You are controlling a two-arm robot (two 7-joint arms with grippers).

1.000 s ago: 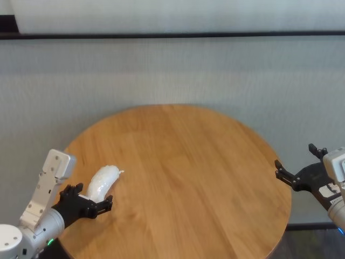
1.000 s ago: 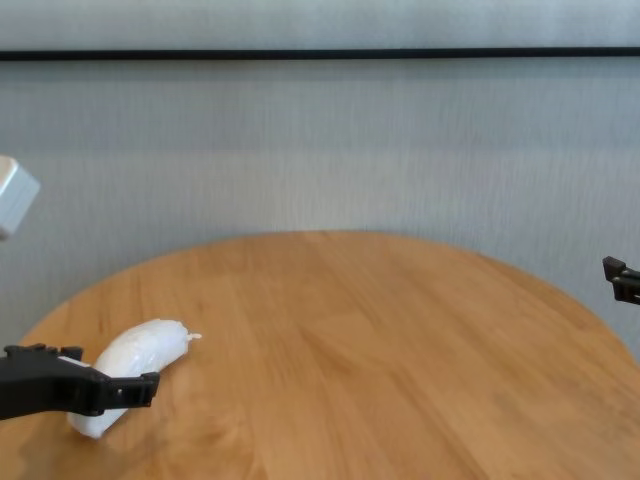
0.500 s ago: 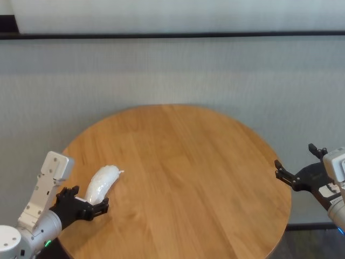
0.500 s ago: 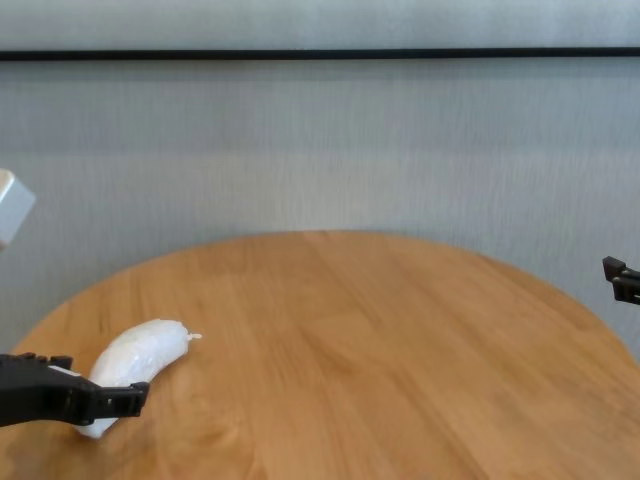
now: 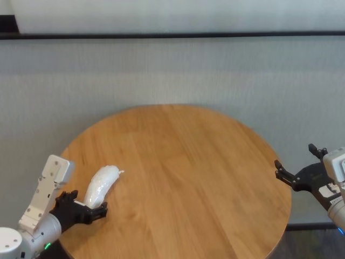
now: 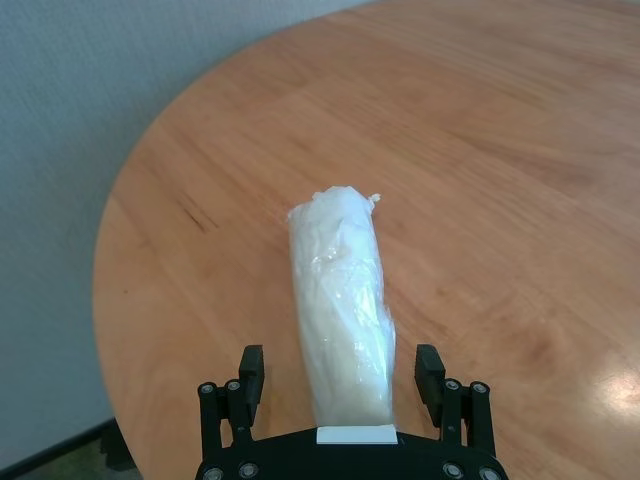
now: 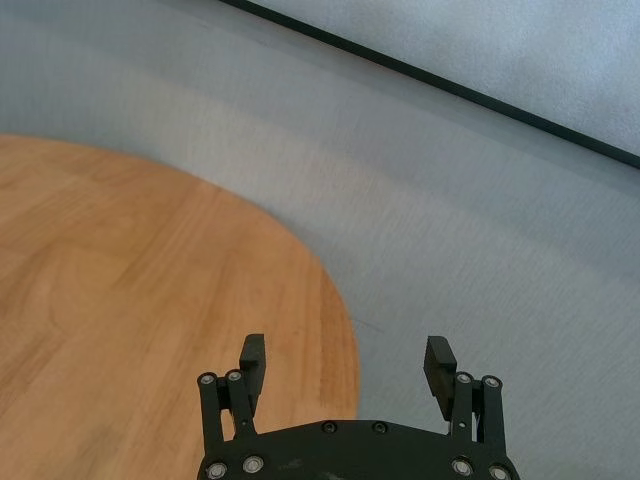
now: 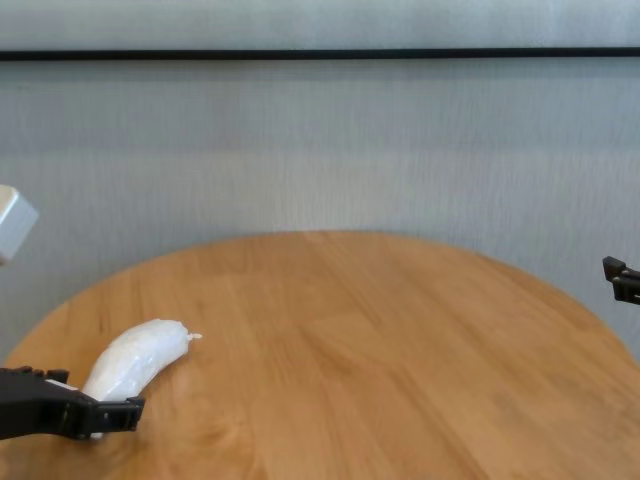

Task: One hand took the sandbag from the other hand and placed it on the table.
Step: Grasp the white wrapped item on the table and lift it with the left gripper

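The left gripper (image 6: 345,375) has its fingers spread wide and released, straddling only the near tip of the sandbag (image 5: 101,185). It has slid back toward seven o'clock. The sandbag lies free at eight o'clock on the round wooden table (image 5: 188,178), so placement looks done. The right gripper (image 7: 347,370) hangs open, parked off the three o'clock edge.

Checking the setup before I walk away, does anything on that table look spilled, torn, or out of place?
Nothing stands out. The white sandbag lies flat and intact on the left side of the round wooden table, with no spill around it. The left gripper sits open at the bag's near end; the right gripper waits open off the table's right edge.
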